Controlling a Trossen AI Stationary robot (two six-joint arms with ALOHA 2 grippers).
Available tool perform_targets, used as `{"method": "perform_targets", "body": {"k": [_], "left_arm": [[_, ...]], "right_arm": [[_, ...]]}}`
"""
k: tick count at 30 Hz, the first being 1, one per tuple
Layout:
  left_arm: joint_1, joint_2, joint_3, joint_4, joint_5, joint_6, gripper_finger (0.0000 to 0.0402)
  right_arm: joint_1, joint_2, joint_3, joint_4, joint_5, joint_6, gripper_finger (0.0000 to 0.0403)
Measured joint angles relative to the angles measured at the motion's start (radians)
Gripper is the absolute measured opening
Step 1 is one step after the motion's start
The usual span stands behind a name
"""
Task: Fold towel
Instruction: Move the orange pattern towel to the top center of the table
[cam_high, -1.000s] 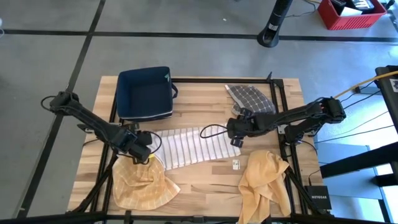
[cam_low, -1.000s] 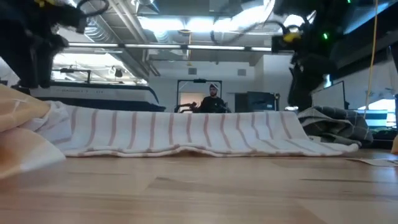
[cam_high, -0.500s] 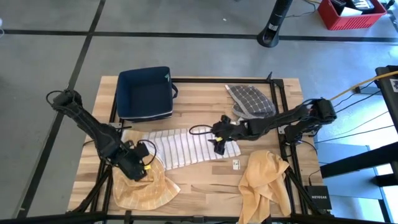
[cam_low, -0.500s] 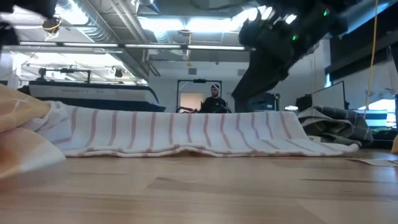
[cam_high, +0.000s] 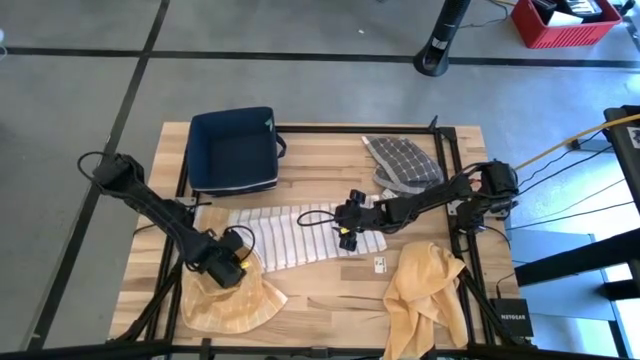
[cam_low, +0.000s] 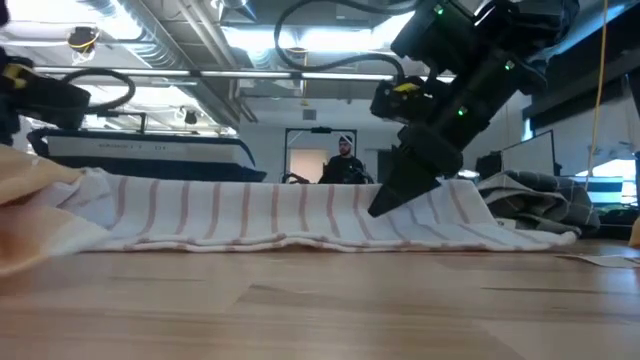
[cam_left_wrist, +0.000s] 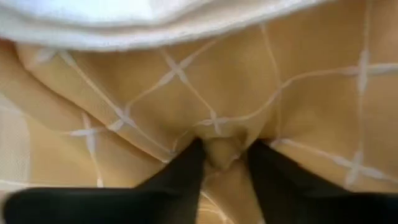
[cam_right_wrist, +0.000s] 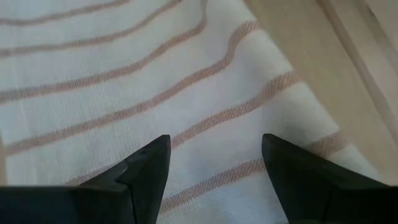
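Observation:
A white towel with pale red stripes (cam_high: 295, 235) lies spread flat mid-table. A yellow checked towel (cam_high: 232, 298) lies crumpled at the near left, touching the striped towel's left end. My left gripper (cam_high: 228, 270) points down onto the yellow towel's far part and is closing on a pucker of it. My right gripper (cam_high: 343, 232) slants down over the striped towel's right part (cam_right_wrist: 205, 93), open, one finger on either side of a stripe. My left gripper has a small raised pucker (cam_left_wrist: 221, 151) of the yellow towel between its two fingertips (cam_left_wrist: 186, 174), coming from above and pointing down. The pucker is close to the striped towel's edge (cam_left_wrist: 124, 22). The rest of the yellow towel lies on the table. My right gripper's fingertips (cam_low: 385, 205) are over the striped towel; whether they touch it I cannot tell.
A navy bin (cam_high: 233, 150) stands at the far left. A grey checked towel (cam_high: 402, 160) lies bunched at the far right, a second yellow towel (cam_high: 425, 295) at the near right, hanging over the edge. A small tag (cam_high: 380, 264) lies beside the striped towel.
My left gripper has sunk and gone toward the table's near edge, rolling about its own axis, from the striped towel's left end onto the yellow towel. My right gripper has come down and gone toward the table's left, from the striped towel's right end over its right part.

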Motion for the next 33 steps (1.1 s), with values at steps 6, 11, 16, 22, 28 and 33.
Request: {"method": "perform_targets", "body": {"k": [6,11,16,22,28,33], "left_arm": [[0.003,0.0,0.038,-0.133,0.058,0.099,0.0013],[-0.03,0.001,0.192,-0.295,0.296,0.25,0.0004],[-0.058,0.0,0.398,-0.475,0.404,0.312,0.0003],[-0.087,-0.001,0.659,-0.72,0.43,0.248,0.0002],[-0.1,-0.013,0.915,-0.81,0.268,0.262,0.0001],[-0.086,-0.022,1.103,-0.812,0.017,0.43,0.0001]], "right_arm": [[0.0,0.0,0.0,-0.002,0.0,0.0,0.0257],[0.0,0.0,0.0,-0.019,0.0,0.001,0.0257],[0.0,0.0,0.0,-0.039,0.0,0.02,0.0257],[0.0,0.0,0.0,-0.136,-0.026,0.065,0.0257],[0.0,0.0,0.0,-0.191,-0.027,0.107,0.0257],[0.0,0.0,0.0,-0.192,-0.044,0.11,0.0257]]}}
